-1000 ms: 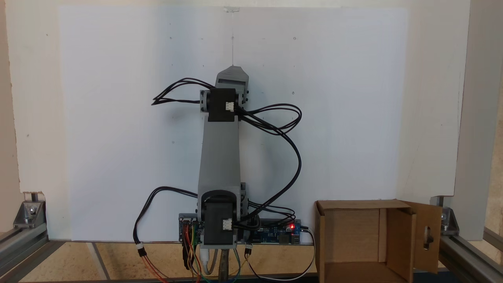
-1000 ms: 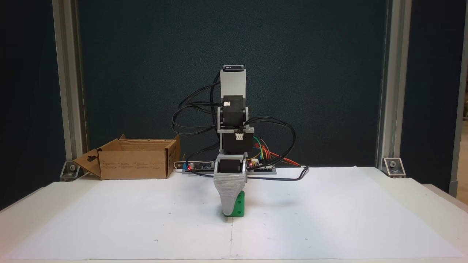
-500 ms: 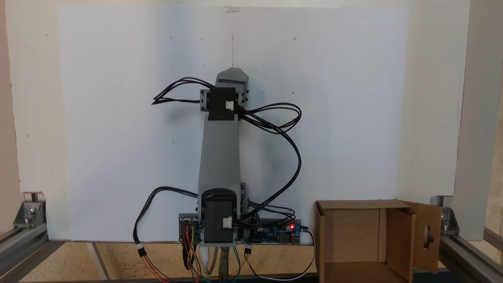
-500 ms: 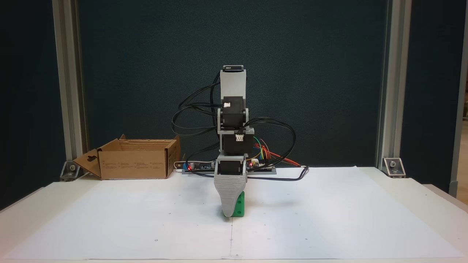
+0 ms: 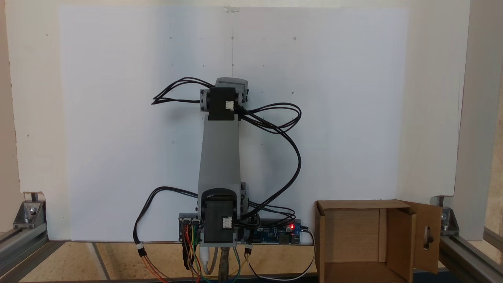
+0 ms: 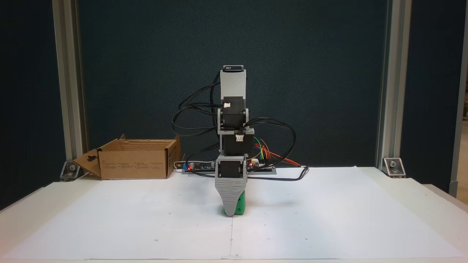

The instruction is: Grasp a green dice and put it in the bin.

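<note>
1 dice (image 6: 239, 207), green, low at paper (image 6: 310, 219) centre behind gripper (image 6: 230, 212); jaws line up, so their state cannot be told. 1 bin (image 6: 135, 164), flaps open, ready to receive.

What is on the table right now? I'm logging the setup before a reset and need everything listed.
green dice: one, bright green, on the white paper behind the gripper's front jaw.
bin: one, brown cardboard, open, at the back left in a fixed view; one flap has a keyhole cutout.
white paper: covers the table.
circuit board: one, blue with a red light, at the arm's base.
metal frame posts: grey, at the table's back corners.
cables: black, looped round the arm.
gripper: one, grey, pointing down at the dice; the jaws line up, so its state cannot be told.
</note>
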Tool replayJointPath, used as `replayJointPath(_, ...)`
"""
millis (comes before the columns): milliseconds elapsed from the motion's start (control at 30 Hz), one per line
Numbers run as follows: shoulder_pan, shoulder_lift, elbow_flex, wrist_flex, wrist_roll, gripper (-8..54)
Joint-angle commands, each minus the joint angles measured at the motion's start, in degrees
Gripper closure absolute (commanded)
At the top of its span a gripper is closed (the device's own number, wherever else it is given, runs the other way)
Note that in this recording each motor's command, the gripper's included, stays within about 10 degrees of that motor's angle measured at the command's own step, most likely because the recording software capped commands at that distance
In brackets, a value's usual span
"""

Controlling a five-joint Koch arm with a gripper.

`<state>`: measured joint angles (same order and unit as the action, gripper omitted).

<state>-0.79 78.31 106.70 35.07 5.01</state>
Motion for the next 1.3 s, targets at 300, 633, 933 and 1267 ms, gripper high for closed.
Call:
replayJointPath(300,3.69,7.12,-18.54,24.08,0.97,34.1)
replayJointPath(633,6.06,11.43,-41.84,51.40,0.97,34.1)
replayJointPath(933,15.56,11.43,-42.19,50.01,-2.64,34.1)
replayJointPath(1267,48.08,11.43,-42.89,38.14,-15.12,34.1)
